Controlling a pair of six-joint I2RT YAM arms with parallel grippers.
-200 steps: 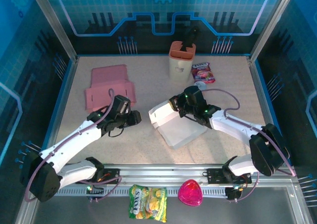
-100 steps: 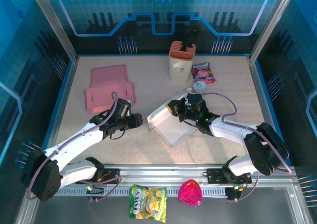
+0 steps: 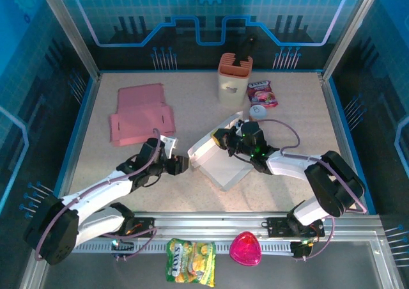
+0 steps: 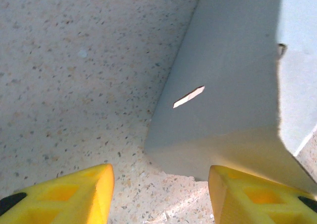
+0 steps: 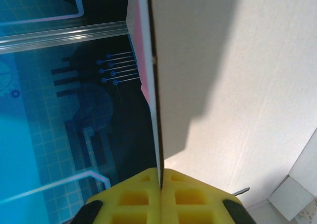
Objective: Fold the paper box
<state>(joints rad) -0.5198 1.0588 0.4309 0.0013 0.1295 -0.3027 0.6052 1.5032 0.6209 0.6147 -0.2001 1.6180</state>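
A white paper box (image 3: 220,164), partly folded, lies mid-table with one flap raised. My right gripper (image 3: 220,139) is shut on that flap's thin edge; in the right wrist view the flap (image 5: 218,60) stands upright, pinched between the yellow fingers (image 5: 161,189). My left gripper (image 3: 184,164) hovers above the table at the box's left corner, open. In the left wrist view the box's corner (image 4: 218,135) lies just ahead of the gap between the two yellow fingertips (image 4: 74,192), with bare table between them.
A flat pink box blank (image 3: 140,115) lies at the back left. An orange-rimmed holder (image 3: 234,78), a snack packet (image 3: 262,93) and a small round white object (image 3: 257,111) stand at the back. A candy bag (image 3: 190,261) and a pink case (image 3: 245,249) lie beyond the front rail.
My left gripper has moved right, nearer and down to the box's left corner and opened a little wider. My right gripper has pulled its flap leftward and nearer, and the box has shifted slightly.
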